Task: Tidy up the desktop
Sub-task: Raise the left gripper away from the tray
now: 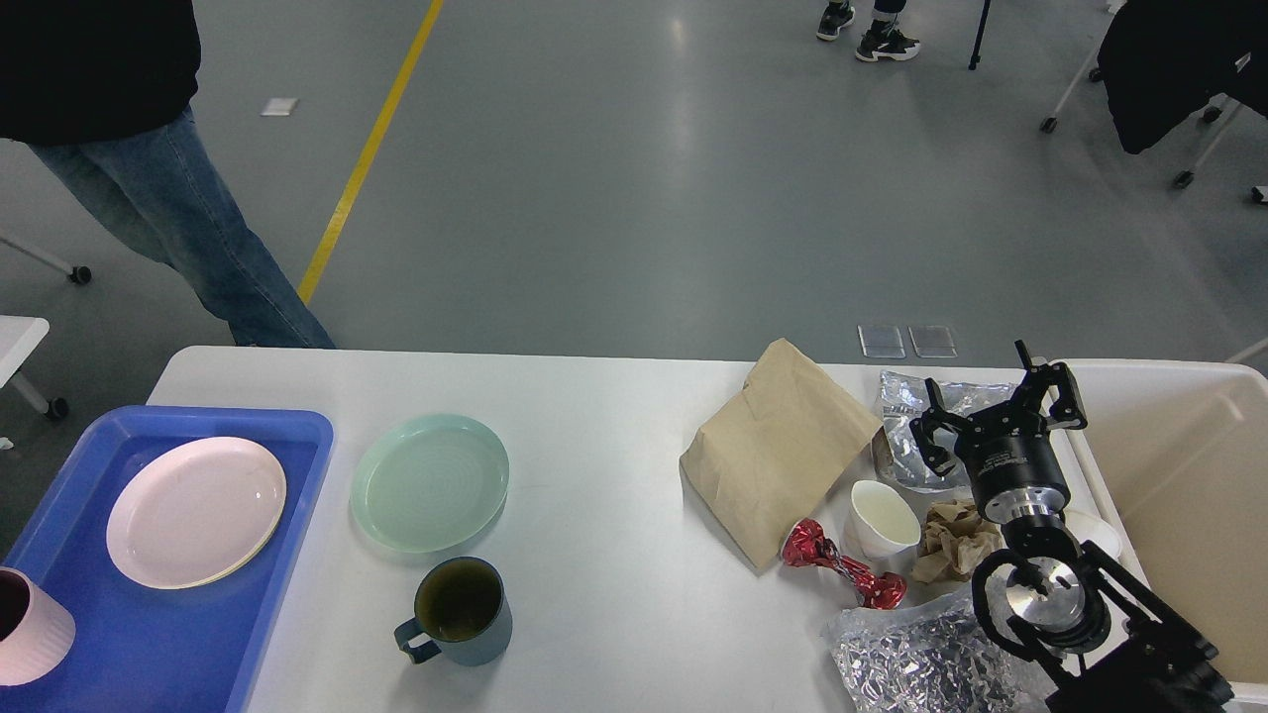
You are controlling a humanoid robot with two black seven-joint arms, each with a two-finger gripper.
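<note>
The white worktop fills the near half of the view, from the blue tray at the left to the cream bin at the right. There are two plates: one pink plate inside the tray and one green plate on the worktop just beside the tray. There are three cups: one pink cup in the near left corner of the tray, one dark blue mug near the green plate, and one white cup among the rubbish at the right. There I count one brown paper bag, one red wrapper, one crumpled brown paper and two silver foil bags, one far and one near.

Only the right arm shows. It comes in from the near right corner and rises over the rubbish. Its pincer points to the far side, its two fingers spread wide and holding nothing, above the far foil bag and close to the bin's left wall.
</note>
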